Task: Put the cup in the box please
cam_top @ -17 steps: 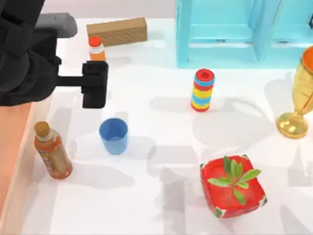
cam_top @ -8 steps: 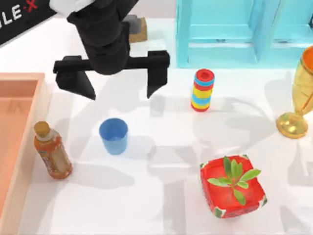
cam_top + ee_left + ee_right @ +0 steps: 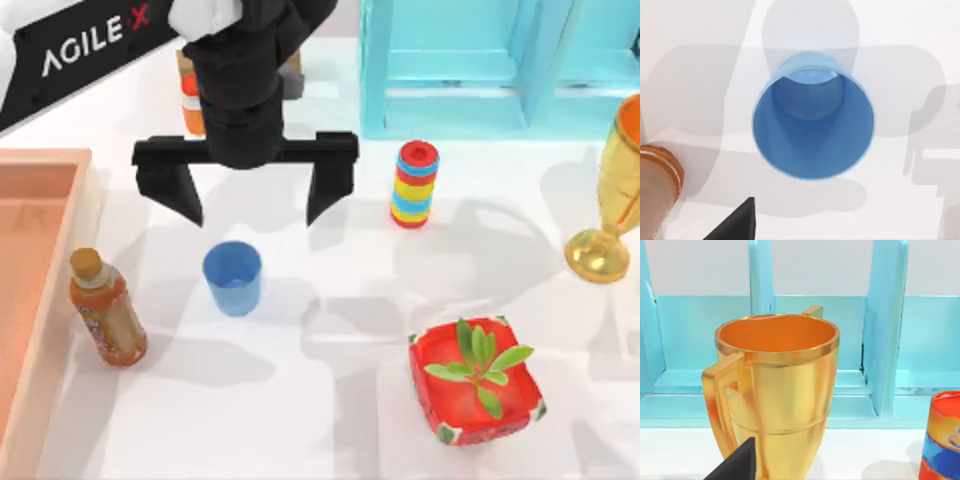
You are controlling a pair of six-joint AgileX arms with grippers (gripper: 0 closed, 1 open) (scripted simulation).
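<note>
Since your left gripper hangs wide open and empty just behind the small upright blue plastic cup, mid-table right of the salmon-orange box, you'd just drop straight down.

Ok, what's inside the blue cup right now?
Nothing: the left wrist view looks straight down into the cup to its bare blue bottom. The left gripper hangs open just behind it. Whatever is beneath the cup is covered.

A white table with soft shadows fronts a turquoise shelf.
</note>
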